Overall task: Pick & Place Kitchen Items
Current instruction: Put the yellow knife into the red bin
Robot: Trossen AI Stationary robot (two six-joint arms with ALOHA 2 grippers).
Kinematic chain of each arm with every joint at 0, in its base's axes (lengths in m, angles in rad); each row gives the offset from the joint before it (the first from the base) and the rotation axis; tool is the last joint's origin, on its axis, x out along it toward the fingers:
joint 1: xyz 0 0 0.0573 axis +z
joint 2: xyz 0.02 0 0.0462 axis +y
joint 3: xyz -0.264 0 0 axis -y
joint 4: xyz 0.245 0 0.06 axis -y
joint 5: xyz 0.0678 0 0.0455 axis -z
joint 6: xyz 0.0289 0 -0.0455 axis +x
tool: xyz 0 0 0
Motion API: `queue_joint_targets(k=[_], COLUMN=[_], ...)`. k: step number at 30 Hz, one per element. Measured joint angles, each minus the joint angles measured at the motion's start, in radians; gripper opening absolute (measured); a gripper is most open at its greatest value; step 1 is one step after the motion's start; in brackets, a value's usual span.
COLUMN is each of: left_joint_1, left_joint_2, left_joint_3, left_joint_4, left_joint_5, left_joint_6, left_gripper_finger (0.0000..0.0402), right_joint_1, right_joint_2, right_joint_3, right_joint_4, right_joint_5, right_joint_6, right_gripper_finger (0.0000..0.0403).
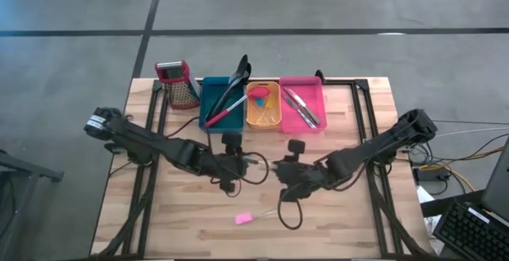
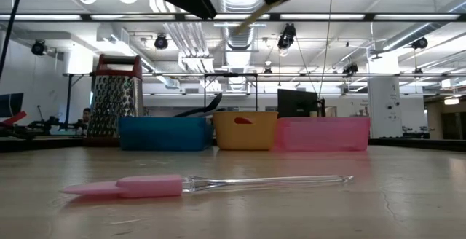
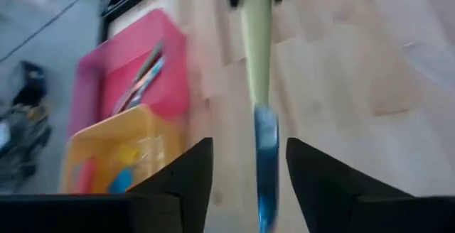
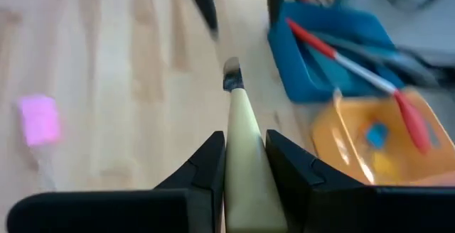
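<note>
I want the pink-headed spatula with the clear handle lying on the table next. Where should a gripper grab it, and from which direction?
Judging by its pose, grip the pink-headed spatula with the clear handle on the slim clear handle just behind the head, coming straight down from above with the fingers across the handle. It lies flat on the wooden table, alone near the front edge, so nothing crowds a top approach.

We are looking at a lab or workshop hall, not a home kitchen. The wooden table stands on a bare grey concrete floor marked with dark lines. Beyond its far edge, the low view shows an open industrial ceiling with exposed ducts, strip lights, a monitor and workbenches. Cables and a keyboard lie off the table's right edge.
</note>
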Motion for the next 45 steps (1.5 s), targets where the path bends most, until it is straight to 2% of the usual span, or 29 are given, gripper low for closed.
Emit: queue_joint_targets(k=[4, 7, 12, 16, 22, 26, 30, 34, 38, 45], left_joint_1=[0.0, 0.002, 0.001, 0.0, 0.0, 0.001, 0.001, 0.0, -0.001, -0.001], left_joint_2=[-0.045, -0.09, -0.158, -0.211, -0.273, -0.292, -0.308, -0.324, -0.34, -0.346], left_joint_3=[0.009, -0.024, -0.094, -0.193, -0.383, -0.493, -0.538, -0.542, -0.547, -0.551], left_joint_4=[-0.077, -0.081, -0.063, 0.039, 0.329, 0.563, 0.714, 0.726, 0.727, 0.731], left_joint_5=[-0.105, -0.189, -0.216, -0.217, -0.217, -0.217, -0.217, -0.217, -0.211, -0.209], left_joint_6=[-0.031, -0.052, -0.131, -0.148, -0.12, -0.052, 0.02, 0.006, -0.009, -0.015], left_gripper_finger=[0.0188, 0.0186, 0.0185, 0.0184, 0.0183, 0.0183, 0.0183, 0.0183, 0.0183, 0.0182], right_joint_1=[0.001, 0.004, -0.001, -0.023, -0.084, -0.119, -0.162, -0.25, -0.379, -0.574], right_joint_2=[-0.021, -0.035, -0.075, -0.133, -0.298, -0.445, -0.596, -0.72, -0.797, -0.8], right_joint_3=[0.0, 0.0, -0.004, -0.043, -0.199, -0.358, -0.536, -0.692, -0.81, -0.942], right_joint_4=[-0.186, -0.328, -0.54, -0.635, -0.613, -0.468, -0.169, 0.098, 0.234, 0.516], right_joint_5=[0.057, 0.153, 0.339, 0.418, 0.43, 0.45, 0.419, 0.334, 0.232, 0.008], right_joint_6=[0.144, 0.252, 0.454, 0.559, 0.633, 0.616, 0.44, 0.266, 0.2, 0.114], right_gripper_finger=[0.007, 0.007, 0.007, 0.007, 0.007, 0.007, 0.007, 0.007, 0.007, 0.007])
